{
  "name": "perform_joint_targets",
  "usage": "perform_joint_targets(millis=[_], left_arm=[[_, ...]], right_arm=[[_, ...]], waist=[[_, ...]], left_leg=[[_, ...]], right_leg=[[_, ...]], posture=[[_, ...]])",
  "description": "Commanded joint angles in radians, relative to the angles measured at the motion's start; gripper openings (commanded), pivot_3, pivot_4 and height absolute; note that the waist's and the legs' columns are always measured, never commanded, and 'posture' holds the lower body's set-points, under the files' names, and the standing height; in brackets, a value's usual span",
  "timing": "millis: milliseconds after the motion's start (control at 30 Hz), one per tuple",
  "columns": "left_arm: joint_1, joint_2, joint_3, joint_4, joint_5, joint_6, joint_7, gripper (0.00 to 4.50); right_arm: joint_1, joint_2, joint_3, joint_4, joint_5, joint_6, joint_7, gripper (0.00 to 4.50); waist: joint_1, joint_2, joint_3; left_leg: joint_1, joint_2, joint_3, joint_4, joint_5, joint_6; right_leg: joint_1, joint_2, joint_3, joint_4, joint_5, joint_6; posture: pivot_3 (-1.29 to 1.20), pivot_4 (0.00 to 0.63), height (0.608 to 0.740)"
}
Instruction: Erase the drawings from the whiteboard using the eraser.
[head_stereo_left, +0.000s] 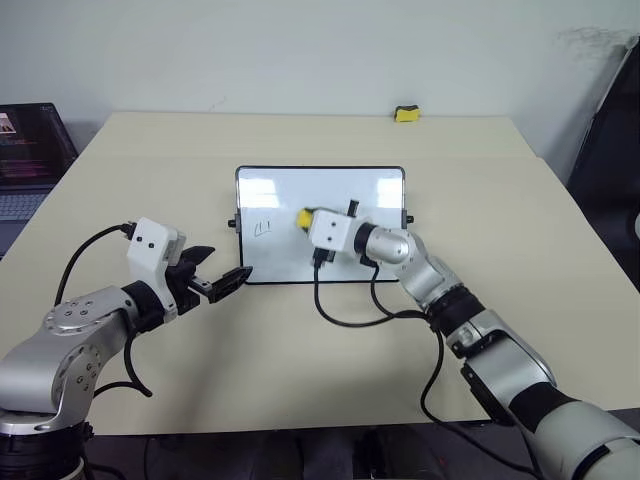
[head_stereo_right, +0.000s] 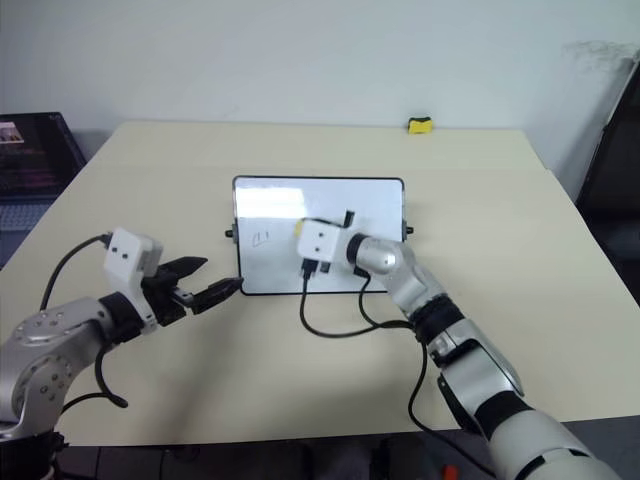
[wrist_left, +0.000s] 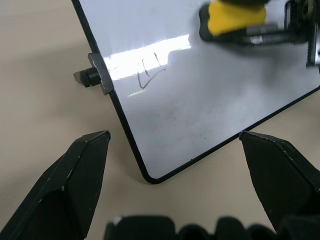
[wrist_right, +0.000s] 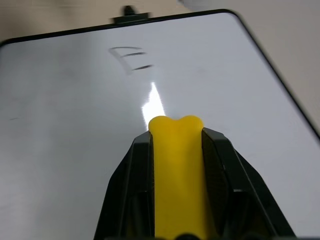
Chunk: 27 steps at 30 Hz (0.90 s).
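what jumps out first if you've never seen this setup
The small bright yellow eraser block, pinched in the right gripper over the glossy white black-framed whiteboard at the table's middle. Next, the last thin black marker scribble near the board's left edge, with the left gripper open at that corner.

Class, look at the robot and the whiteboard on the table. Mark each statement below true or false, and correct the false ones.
1. The right gripper is shut on the eraser. True.
2. The whiteboard is wiped completely clean. False: one small remaining drawing is on its left part.
3. The left gripper is shut on the board's corner. False: its jaws stand open, with the board's near corner between them and untouched.
4. A second small yellow object lies at the far edge of the table. True.
5. The eraser covers the remaining drawing. False: it is over the board to the right of the mark, apart from it.
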<state>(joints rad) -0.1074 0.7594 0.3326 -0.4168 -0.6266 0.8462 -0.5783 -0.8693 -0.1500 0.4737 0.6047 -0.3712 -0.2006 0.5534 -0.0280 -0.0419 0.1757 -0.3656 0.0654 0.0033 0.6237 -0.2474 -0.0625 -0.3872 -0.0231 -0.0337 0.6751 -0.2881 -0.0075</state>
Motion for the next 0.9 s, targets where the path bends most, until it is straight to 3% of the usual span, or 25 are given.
perform_joint_targets(millis=[33, 333, 467, 667, 900], left_arm=[[-0.004, 0.014, 0.018, -0.012, 0.000, -0.007, -0.004, 4.50], [-0.002, 0.016, 0.016, -0.011, 0.009, -0.010, -0.004, 4.50], [0.005, 0.008, 0.037, -0.027, 0.000, 0.012, 0.022, 4.50], [0.004, 0.004, 0.057, -0.027, 0.005, -0.009, 0.032, 4.50], [-0.017, 0.013, 0.061, -0.011, 0.011, -0.031, 0.024, 4.50]], right_arm=[[0.063, -0.040, 0.049, 0.002, -0.035, 0.079, 0.100, 0.99], [0.041, 0.011, -0.069, -0.058, 0.094, 0.116, 0.075, 0.99], [0.136, -0.008, -0.132, -0.266, 0.218, 0.265, 0.168, 0.99], [0.293, -0.044, -0.136, -0.601, 0.319, 0.446, 0.239, 0.99], [0.318, -0.086, -0.090, -0.643, 0.283, 0.413, 0.227, 0.99]], waist=[[0.000, 0.000, 0.000], [0.001, 0.001, 0.001], [0.005, 0.001, 0.001], [0.002, 0.001, 0.001], [-0.001, 0.000, 0.000]], left_leg=[[0.000, 0.000, 0.000, 0.000, 0.000, 0.000], [0.000, 0.000, 0.000, 0.001, 0.002, 0.002], [-0.002, 0.000, 0.000, 0.001, 0.002, 0.002], [-0.010, 0.001, -0.002, 0.000, 0.000, -0.001], [-0.015, 0.000, 0.001, 0.000, -0.001, -0.001]], right_leg=[[0.000, 0.000, 0.000, 0.000, 0.000, 0.000], [-0.001, 0.000, 0.000, 0.003, 0.001, -0.001], [-0.002, 0.000, -0.001, 0.001, 0.001, -0.001], [-0.006, 0.000, -0.002, -0.004, 0.002, -0.003], [-0.012, 0.001, -0.002, -0.003, 0.000, 0.000]], posture=[[0.00, 0.150, 0.740], [0.00, 0.150, 0.740], [0.00, 0.150, 0.740], [0.00, 0.150, 0.740], [0.00, 0.150, 0.740]])
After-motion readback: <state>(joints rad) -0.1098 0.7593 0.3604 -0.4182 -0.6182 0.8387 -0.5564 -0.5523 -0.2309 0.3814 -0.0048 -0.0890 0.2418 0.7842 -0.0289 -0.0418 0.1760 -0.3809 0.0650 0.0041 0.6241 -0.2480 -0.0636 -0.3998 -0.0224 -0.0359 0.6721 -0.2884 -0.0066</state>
